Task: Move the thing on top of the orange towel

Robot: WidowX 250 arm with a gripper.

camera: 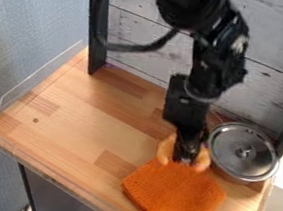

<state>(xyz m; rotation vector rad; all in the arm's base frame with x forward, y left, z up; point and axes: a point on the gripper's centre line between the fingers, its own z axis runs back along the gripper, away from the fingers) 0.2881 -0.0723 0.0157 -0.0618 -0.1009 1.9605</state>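
At the orange towel's [173, 196] 12 o'clock edge, the gripper [185, 157] overlaps the rounded tan thing [164, 150], its opening and hold impossible to tell, with the lidded metal pot [232, 153] at 1 o'clock.

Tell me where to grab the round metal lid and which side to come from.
Pinch the small knob at the middle of the lid, coming straight down from above. It looks best because the knob rises from a broad, round top.
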